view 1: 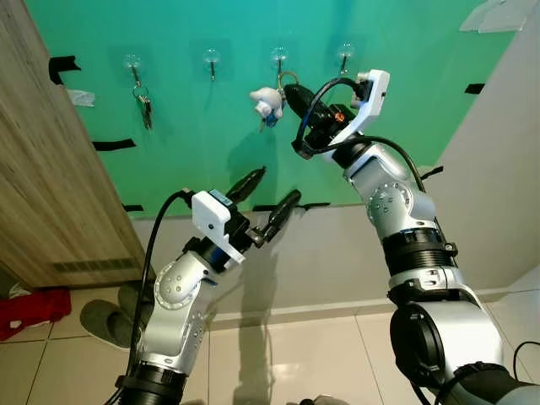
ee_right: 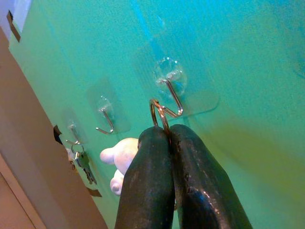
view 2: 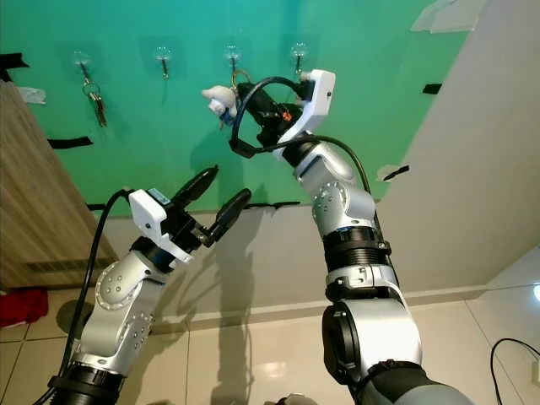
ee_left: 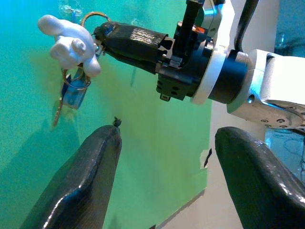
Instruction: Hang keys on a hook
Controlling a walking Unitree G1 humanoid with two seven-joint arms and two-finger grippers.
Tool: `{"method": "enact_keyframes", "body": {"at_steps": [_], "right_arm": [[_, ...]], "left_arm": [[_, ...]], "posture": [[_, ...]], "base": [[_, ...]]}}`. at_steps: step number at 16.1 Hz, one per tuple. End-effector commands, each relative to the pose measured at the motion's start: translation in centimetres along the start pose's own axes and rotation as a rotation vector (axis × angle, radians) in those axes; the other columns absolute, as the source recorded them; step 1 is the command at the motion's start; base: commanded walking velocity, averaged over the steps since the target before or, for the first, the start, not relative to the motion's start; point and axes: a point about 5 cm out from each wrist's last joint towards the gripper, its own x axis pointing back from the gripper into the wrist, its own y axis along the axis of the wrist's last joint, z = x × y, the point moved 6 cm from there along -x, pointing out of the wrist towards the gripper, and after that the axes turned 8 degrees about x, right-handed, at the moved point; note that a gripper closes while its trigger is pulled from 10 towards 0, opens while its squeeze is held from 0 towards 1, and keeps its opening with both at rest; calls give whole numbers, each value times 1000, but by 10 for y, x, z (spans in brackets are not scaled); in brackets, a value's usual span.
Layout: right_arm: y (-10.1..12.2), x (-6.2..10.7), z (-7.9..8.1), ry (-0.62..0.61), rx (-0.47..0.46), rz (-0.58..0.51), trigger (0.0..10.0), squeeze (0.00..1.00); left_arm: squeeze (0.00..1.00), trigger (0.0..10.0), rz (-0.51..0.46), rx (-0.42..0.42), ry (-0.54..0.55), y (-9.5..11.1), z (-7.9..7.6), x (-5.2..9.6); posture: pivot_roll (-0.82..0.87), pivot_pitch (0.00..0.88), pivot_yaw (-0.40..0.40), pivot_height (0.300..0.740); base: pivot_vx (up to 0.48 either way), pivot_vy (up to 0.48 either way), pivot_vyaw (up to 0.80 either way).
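Against the green board [view 1: 211, 143], the right gripper [ee_right: 169, 136] is pinching the ring [ee_right: 159, 112] of the keys [view 1: 268, 105], its jaws pressed together on it. That ring is touching the third hook [ee_right: 171, 93], two along from the hook holding other keys [view 1: 143, 103]. Below the third hook, the left gripper [view 1: 268, 201] is hovering with jaws wide apart, gripping nothing. No writing is readable.
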Motion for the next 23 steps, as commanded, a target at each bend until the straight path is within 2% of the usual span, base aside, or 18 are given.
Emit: {"method": "enact_keyframes", "body": {"at_steps": [1, 3, 10, 15, 19, 22, 23], "right_arm": [[12, -5, 2, 10, -2, -33, 10000, 0], [9, -7, 1, 5, -16, -29, 10000, 0], [12, -15, 7, 40, -10, -33, 10000, 0], [10, -16, 3, 22, -27, -29, 10000, 0], [9, -15, -8, -29, -115, -37, 10000, 0], [7, -12, -14, -50, -140, -36, 10000, 0], [5, -11, -18, -65, -183, -33, 10000, 0]], "left_arm": [[0, 10000, 4, -14, 23, -2, 3, 2], [0, 10000, 4, -50, 64, -4, 7, 4], [0, 10000, 5, -73, 68, -7, 5, 3], [0, 10000, 9, -72, 69, -9, 4, 3], [0, 10000, 13, -61, 71, -10, 6, 1], [0, 10000, 21, -61, 71, -12, 6, 2], [0, 10000, 23, -62, 70, -12, 6, 2]], "posture": [[9, 0, -34, 740], [12, 0, -37, 740], [15, 0, -43, 740], [14, 0, -44, 740], [13, 0, -46, 740], [15, 0, -45, 740], [15, 0, -45, 740]], "base": [[0, 0, 0], [0, 0, 0], [0, 0, 0], [0, 0, 0], [0, 0, 0], [0, 0, 0], [0, 0, 0]]}}
